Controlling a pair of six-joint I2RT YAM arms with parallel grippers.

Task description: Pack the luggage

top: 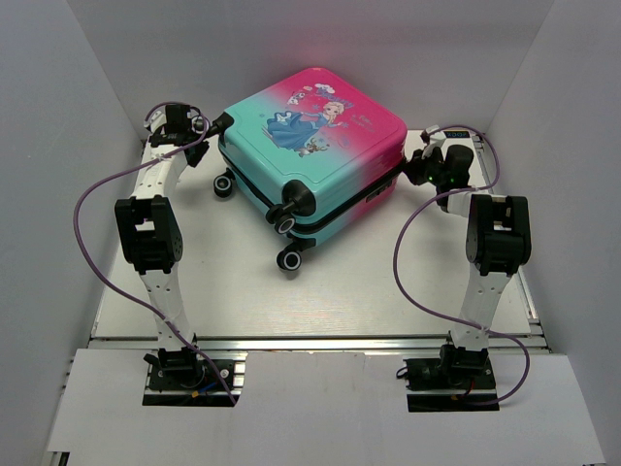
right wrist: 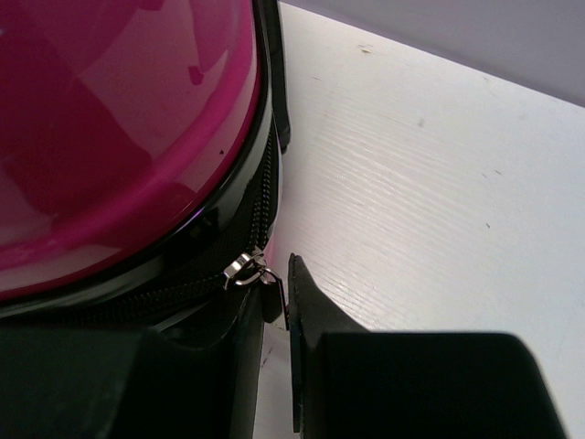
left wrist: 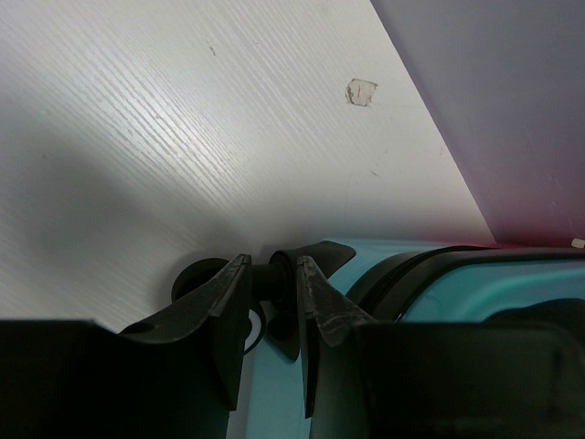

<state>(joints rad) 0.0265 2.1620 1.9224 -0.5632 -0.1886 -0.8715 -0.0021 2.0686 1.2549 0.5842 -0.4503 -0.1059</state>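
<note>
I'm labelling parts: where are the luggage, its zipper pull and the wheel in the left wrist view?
Luggage (top: 312, 146): top view, middle of the printed lid.
Zipper pull (right wrist: 245, 271): right wrist view, its silver loop.
Wheel (left wrist: 197, 274): left wrist view, its dark rim.

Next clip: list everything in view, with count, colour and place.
luggage: one, pink-to-teal, closed, lying flat at the table's far middle
wheels: four, black, on its near-left end
zipper pull: one, silver, on its right side
table: one, white, under everything
cables: two, purple, one along each arm
left gripper: one, black, jaws on the far-left wheel's stem
right gripper: one, black, jaws on the zipper pull
</note>
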